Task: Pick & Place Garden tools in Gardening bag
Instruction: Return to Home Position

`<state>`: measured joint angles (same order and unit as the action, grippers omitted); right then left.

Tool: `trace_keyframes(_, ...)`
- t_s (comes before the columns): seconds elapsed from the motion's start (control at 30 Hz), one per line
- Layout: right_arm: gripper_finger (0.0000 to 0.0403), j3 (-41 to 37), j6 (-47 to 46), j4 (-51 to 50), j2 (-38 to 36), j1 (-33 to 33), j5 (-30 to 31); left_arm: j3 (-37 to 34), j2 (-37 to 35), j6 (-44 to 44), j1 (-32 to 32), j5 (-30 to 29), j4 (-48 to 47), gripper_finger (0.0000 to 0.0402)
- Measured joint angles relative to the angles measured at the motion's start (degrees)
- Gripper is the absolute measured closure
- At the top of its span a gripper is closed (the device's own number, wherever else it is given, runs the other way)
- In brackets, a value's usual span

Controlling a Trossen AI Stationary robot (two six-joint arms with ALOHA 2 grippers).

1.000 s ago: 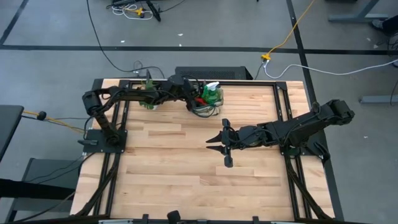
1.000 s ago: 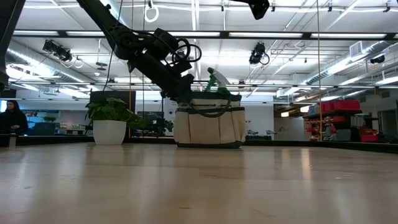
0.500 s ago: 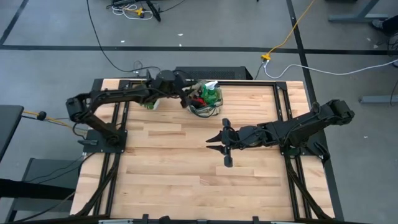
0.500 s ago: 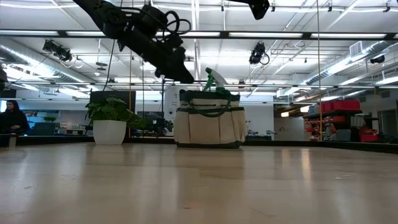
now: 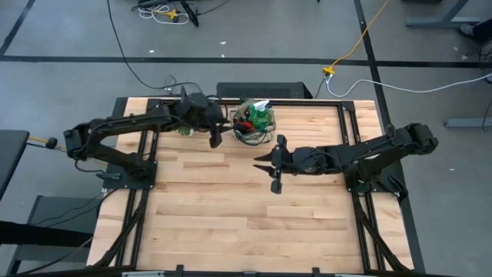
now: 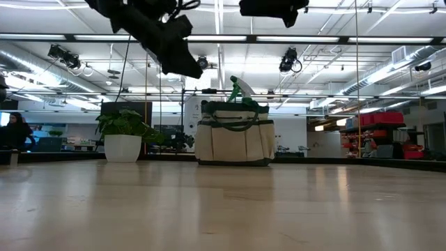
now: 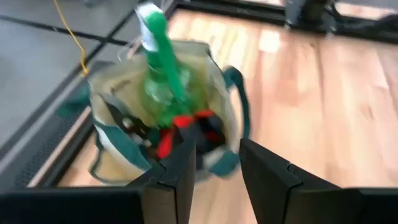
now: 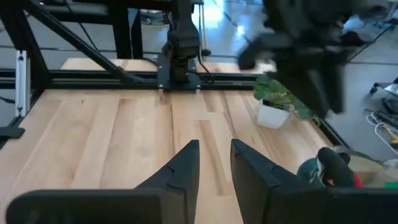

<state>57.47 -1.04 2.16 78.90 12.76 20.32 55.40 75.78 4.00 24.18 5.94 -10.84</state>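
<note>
The gardening bag stands upright on the table, just ahead of and below the left gripper. The green spray bottle rises above its rim and the red-headed hand tool is lodged beside the bottle; the dark items around them cannot be told apart. The left gripper is held narrowly parted, with nothing between its fingers. The right gripper, likewise narrowly parted and empty, hangs over the table near the bag's other side. If the left arm is swung away low, a loop handle could be caught and the bag dragged or tipped, or the tall bottle knocked out. The potted plant, close beneath that arm, could be brushed. No brand, label or writing can be read anywhere.
</note>
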Motion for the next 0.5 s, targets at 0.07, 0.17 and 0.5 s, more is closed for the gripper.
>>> trace_keyframes(0.07, 0.0312, -0.41, 0.01, 0.21, -0.13, -1.53, -1.30, -0.21, -1.81, -0.06, -1.32, -0.02, -3.48, 0.0269)
trace_keyframes(0.17, 0.0312, -2.74, -0.70, 1.43, -0.72, -4.25, -3.47, -3.90, -5.41, -0.78, -3.38, -0.07, -3.42, 0.0269)
trace_keyframes(0.5, 0.0312, -23.52, -4.17, 22.36, -11.36, -11.34, -8.92, -26.46, -24.76, -8.09, -9.99, -1.78, 9.76, 0.0269)
